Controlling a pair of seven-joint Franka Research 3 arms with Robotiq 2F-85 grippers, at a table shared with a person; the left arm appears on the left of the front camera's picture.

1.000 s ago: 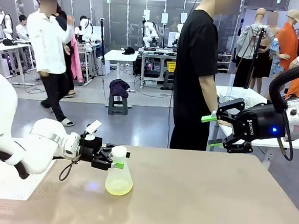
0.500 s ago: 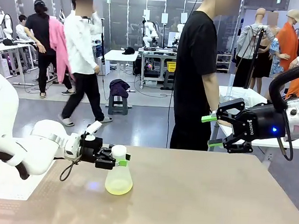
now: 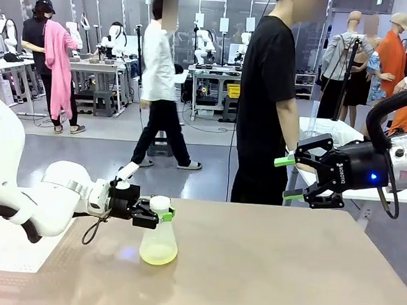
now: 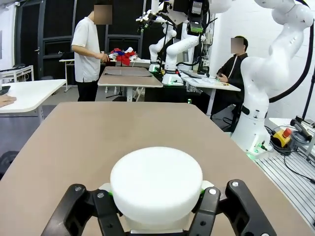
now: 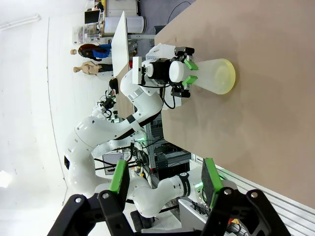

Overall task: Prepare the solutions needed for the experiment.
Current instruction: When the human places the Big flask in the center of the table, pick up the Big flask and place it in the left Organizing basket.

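Note:
A frosted conical flask (image 3: 159,244) stands on the tan table (image 3: 272,269), left of centre, with a shallow layer of pale yellow-green solutions (image 3: 158,258) in its base. My left gripper (image 3: 163,214) reaches in level from the left and is shut on the flask's neck, just under the white rim. In the left wrist view the white flask top (image 4: 156,179) sits between the fingers of the left gripper (image 4: 156,197). My right gripper (image 3: 287,178) hangs open in the air beyond the table's far right, holding nothing. The right wrist view shows the right gripper (image 5: 165,182) open and the flask (image 5: 214,76) far off.
A person in a black shirt (image 3: 267,94) stands at the table's far edge, near the right gripper. A white side table (image 3: 330,133) stands behind that gripper. Other people walk in the room farther back. The table to the flask's right is bare.
The left gripper's fingers have shut on the flask's neck, and the flask has shifted slightly left. The right arm has not moved. A person in white in the background has walked to the right.

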